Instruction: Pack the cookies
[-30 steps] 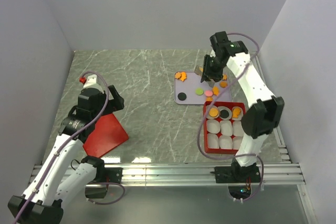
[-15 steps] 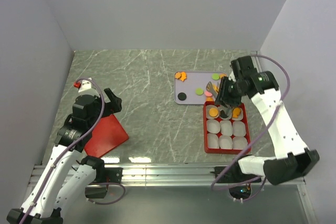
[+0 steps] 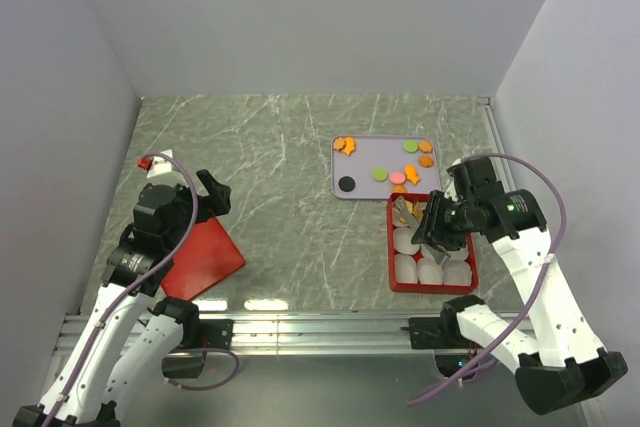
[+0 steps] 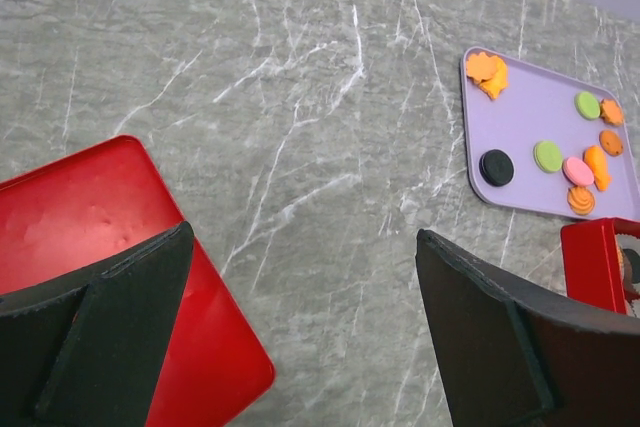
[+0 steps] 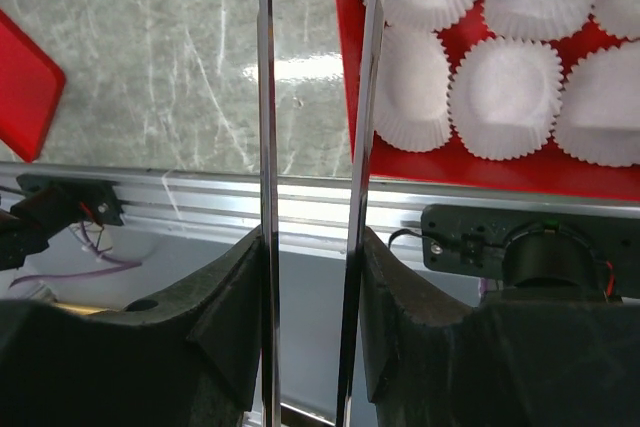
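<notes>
Cookies (image 3: 385, 174) in orange, green, pink and black lie on the lilac tray (image 3: 365, 162); the left wrist view also shows these cookies (image 4: 547, 155). My right gripper (image 3: 437, 224) hangs over the back rows of the red box (image 3: 392, 247), shut on metal tongs (image 5: 265, 97) whose two blades run up out of the right wrist view. Their tips are hidden, so I cannot tell whether they carry a cookie. An orange cookie (image 3: 404, 210) shows in the box's back-left cup. My left gripper (image 4: 303, 277) stands open and empty over the table.
White paper cups (image 5: 505, 97) fill the red box (image 5: 520, 172). A red square lid (image 3: 205, 257) lies under my left arm, its corner beside my left finger (image 4: 120, 327). The aluminium rail (image 5: 200, 197) runs along the near table edge.
My right arm has swung from above the lilac tray toward the near side, and its tongs now hang over the red box. The left arm has shifted slightly and stayed open.
</notes>
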Controlling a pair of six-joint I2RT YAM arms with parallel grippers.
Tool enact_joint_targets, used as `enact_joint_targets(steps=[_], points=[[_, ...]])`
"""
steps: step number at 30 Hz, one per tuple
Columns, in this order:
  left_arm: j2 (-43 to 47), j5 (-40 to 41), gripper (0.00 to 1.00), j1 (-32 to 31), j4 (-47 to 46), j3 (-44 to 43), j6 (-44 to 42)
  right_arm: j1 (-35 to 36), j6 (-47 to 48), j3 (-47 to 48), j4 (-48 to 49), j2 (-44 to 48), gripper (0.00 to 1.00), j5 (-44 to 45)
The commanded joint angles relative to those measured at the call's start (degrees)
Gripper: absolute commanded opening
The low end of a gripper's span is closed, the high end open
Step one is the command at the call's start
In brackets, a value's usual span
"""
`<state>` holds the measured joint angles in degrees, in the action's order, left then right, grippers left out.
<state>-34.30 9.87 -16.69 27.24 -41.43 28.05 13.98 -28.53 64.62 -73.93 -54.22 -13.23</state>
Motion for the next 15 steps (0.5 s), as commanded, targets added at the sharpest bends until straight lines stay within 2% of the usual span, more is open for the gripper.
enact_joint_targets(steps=[1, 15], points=[[0.3, -2.0, 0.99, -0.3, -1.9, -0.3, -1.5, -0.3, -0.1, -1.1, -0.3, 2.9, 0.34, 2.4], [-0.7, -3.5, 0.99, -1.0, -1.2, -0.9, -2.0, -0.3, -3.2, -8.0, -1.6, 6.8, 0.36, 2.9]])
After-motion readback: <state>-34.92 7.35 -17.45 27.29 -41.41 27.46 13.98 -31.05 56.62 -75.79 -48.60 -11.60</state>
